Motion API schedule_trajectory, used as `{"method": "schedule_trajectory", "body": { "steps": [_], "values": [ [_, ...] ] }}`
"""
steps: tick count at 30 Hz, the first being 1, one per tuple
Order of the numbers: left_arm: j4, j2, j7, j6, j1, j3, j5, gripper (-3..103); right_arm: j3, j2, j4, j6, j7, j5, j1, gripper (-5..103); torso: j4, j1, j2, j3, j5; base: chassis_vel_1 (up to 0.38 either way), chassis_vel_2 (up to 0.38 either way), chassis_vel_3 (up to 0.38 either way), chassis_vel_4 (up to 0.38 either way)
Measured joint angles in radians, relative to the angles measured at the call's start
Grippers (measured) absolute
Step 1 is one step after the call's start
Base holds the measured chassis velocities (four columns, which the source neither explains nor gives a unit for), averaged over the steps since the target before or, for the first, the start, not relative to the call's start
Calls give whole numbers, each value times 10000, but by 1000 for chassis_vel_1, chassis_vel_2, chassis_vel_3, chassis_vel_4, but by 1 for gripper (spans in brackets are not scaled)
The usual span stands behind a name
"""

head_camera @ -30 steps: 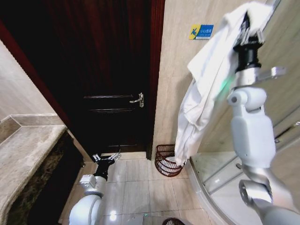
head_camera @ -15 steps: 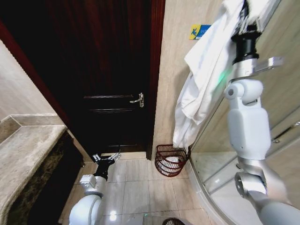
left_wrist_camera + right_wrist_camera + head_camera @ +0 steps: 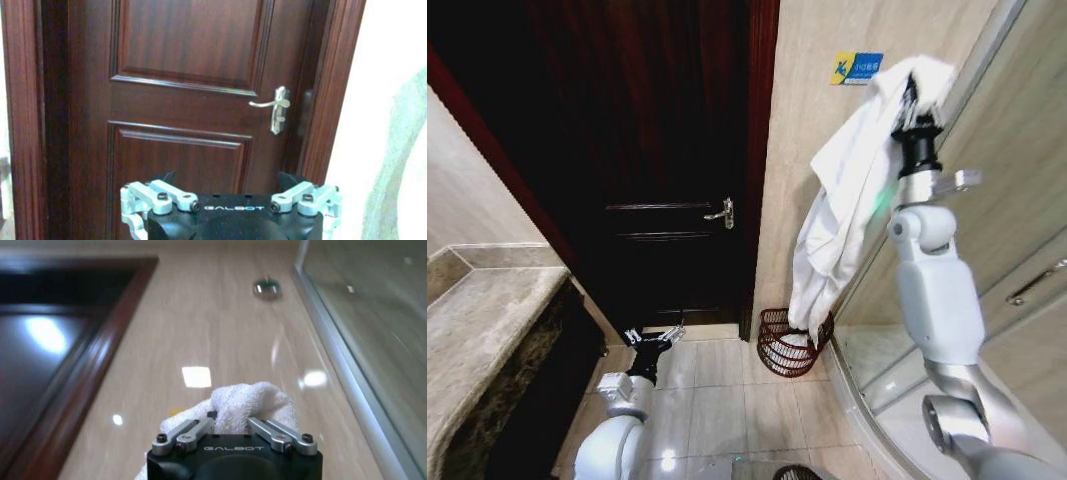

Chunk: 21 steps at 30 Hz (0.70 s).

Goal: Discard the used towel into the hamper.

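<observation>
Up high by the wall, your right gripper (image 3: pixel 914 88) has come lower than before, pinching the white towel (image 3: pixel 842 205), its tail now dangling into the hamper (image 3: pixel 779 345) on the floor, arm straight up, your left gripper (image 3: pixel 667 334) parked low, fingers spread.

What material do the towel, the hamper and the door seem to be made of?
The towel, held by the right hand, looks like white terry cotton: a soft, looped pile and limp folds. The hamper seems to be reddish-brown wire or wicker; its thin open ribs leave that open. The door looks like dark polished wood, with visible grain and a sheen.
</observation>
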Motion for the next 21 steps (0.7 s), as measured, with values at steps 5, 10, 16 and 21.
{"method": "schedule_trajectory", "body": {
  "steps": [5, 10, 16, 21],
  "values": [
    [0, 0, 0, 0, 0, -1, 0, 100, 21, 201, -526, 452, -133, -317, -433, 8, 2, 0, 0, 0, -7, 0, 0, 0, 0],
    [1, -1, -1, 0, 0, -1, 0, 100, -4, 317, -845, 618, -177, -450, -461, 8, 3, 0, 0, -1, -11, 0, 0, 0, 0],
    [0, 0, 0, 0, 0, -1, 0, 100, -240, 579, -1586, 1101, -323, -659, -221, 8, 4, 0, 2, -1, -12, 0, 0, 0, 0],
    [1, -1, 0, 0, 0, -1, 0, 100, -258, 903, -2244, 1590, -452, -945, -500, 8, 3, 0, 2, 0, -7, 0, 0, 0, 0]
  ]
}}
